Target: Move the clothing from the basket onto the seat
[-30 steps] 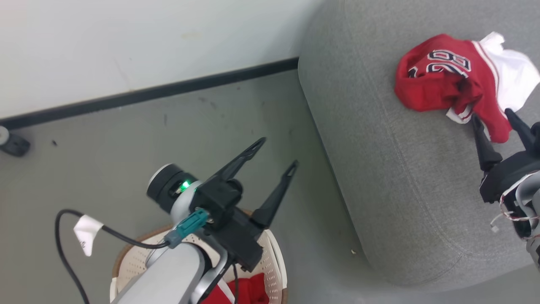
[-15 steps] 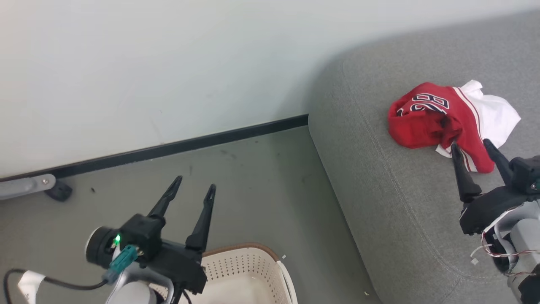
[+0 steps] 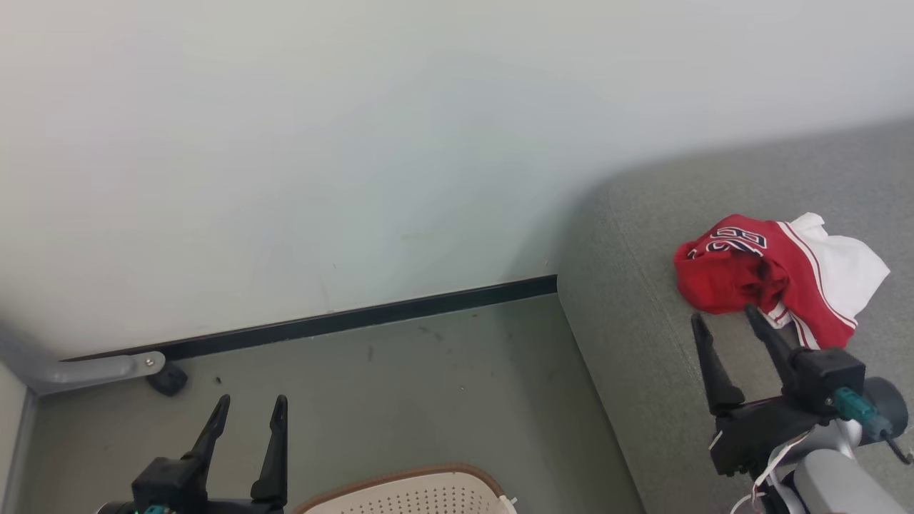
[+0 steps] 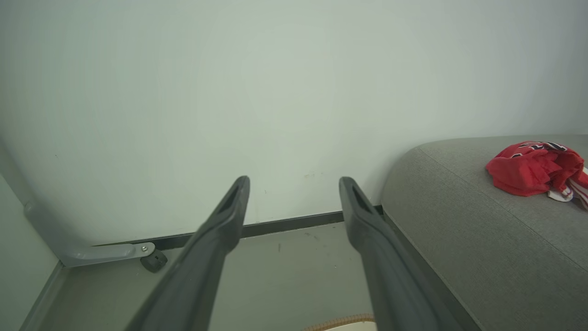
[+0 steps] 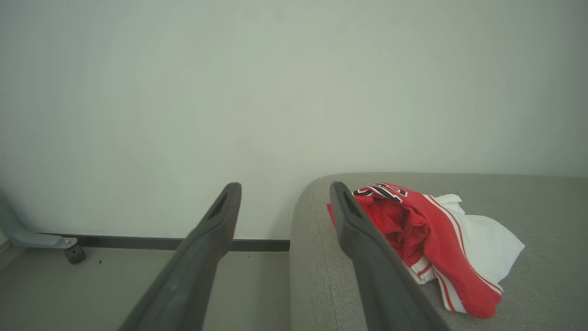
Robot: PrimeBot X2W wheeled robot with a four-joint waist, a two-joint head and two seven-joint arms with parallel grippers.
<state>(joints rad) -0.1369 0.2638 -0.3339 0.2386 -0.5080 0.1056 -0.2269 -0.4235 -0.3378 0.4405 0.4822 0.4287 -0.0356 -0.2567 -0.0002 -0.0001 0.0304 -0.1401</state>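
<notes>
Clothing (image 3: pixel 757 285) lies bunched on the seat (image 3: pixel 643 385), just beyond the right gripper (image 3: pixel 722 314), jaws spread and empty; the left gripper (image 3: pixel 253 400), also spread, hangs left of the basket (image 3: pixel 421 491), nearer it. Left wrist view: the clothing sits far right, well apart. Right wrist view: it stretches near-right, with bare seat around.

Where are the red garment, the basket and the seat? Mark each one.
red garment (image 3: pixel 735 282): head view, on its crumpled red body below the numerals.
basket (image 3: pixel 421 498): head view, on its perforated cream wall.
seat (image 3: pixel 643 335): head view, on bare grey fabric left of the garment.
</notes>
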